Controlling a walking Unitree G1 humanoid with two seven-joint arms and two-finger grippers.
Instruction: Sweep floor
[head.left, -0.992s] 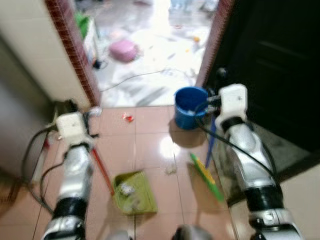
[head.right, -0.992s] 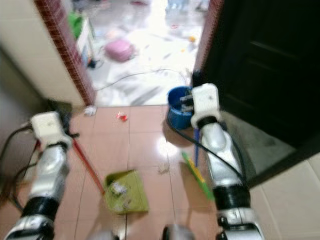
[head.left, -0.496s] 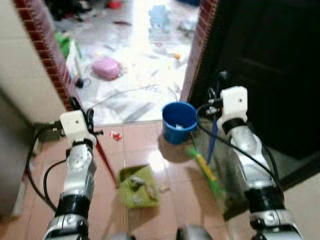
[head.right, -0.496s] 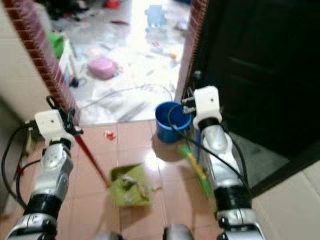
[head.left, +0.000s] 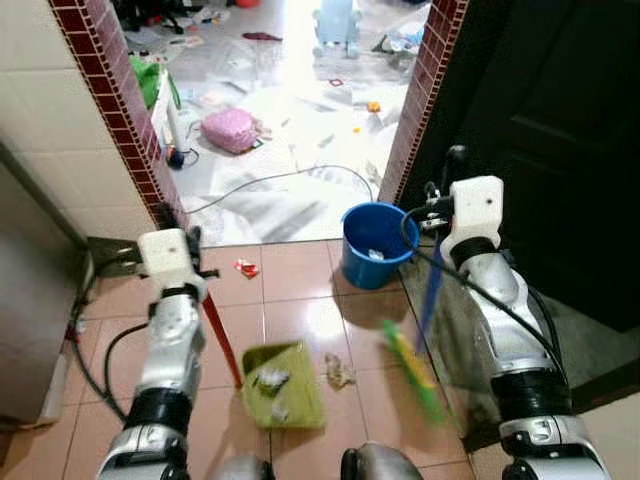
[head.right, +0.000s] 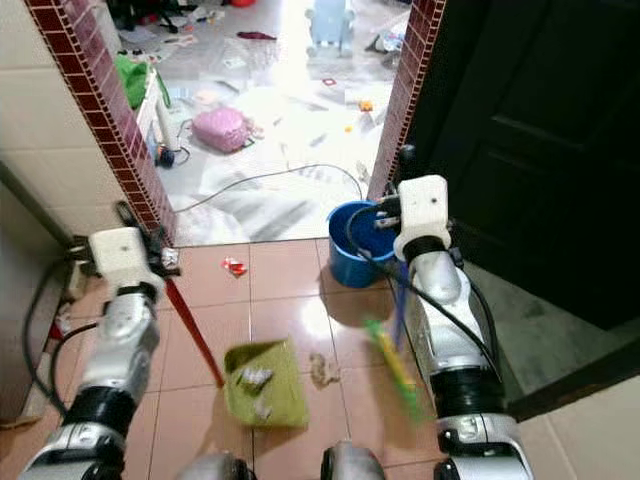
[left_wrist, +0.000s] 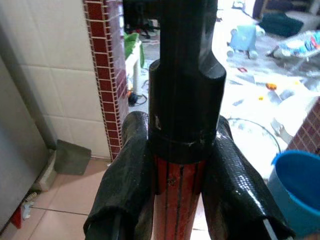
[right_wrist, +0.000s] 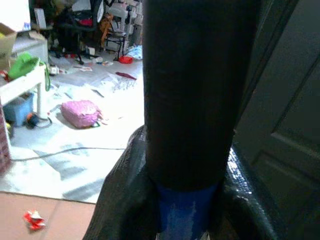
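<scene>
Wrist views show each end effector (left_wrist: 175, 200) (right_wrist: 182, 200) clamping dustpan handle (left_wrist: 179, 195), broom handle (right_wrist: 185, 212).

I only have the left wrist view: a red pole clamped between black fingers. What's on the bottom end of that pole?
Observer: The red pole in the left gripper runs down to a lime green plastic dustpan resting on the terracotta floor tiles.
Operator: Anything in the pan?
Observer: Yes, a few pale crumpled scraps lie in it.
Operator: What's left to sweep?
Observer: A brownish crumpled scrap lies on the tiles between the pan and the green broom head, whose blue handle the right gripper holds.
</scene>
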